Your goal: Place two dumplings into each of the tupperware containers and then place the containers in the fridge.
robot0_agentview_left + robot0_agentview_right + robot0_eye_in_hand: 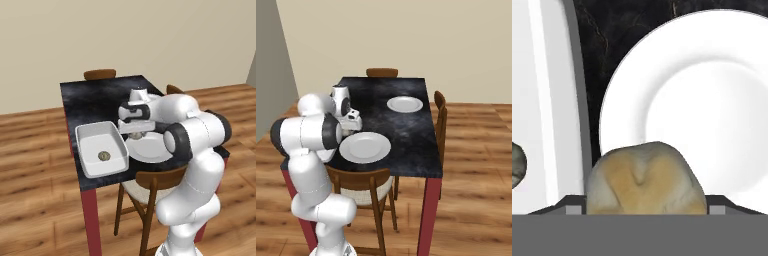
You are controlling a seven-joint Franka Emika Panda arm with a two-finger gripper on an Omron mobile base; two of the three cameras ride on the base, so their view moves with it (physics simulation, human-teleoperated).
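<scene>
A tan, lumpy dumpling (644, 177) sits between my fingertips, and my gripper (643, 207) is shut on it. In the left base view the gripper (137, 134) hangs low over the left edge of a round white plate (150, 149), just right of the deep white tupperware container (90, 134). One olive-brown dumpling (104, 156) lies on that container's floor, and the same dumpling (516, 166) peeks in at the left edge of the hand view, beyond the container's rim (549, 100). The pale blue container is out of view.
The dark marble table (95, 100) has red legs and carries a second white plate (405, 104) farther back. Wooden chairs stand at the near side (155, 181), the far end (100, 74) and the right side (441, 107). A tall grey surface (271, 65) rises on the left.
</scene>
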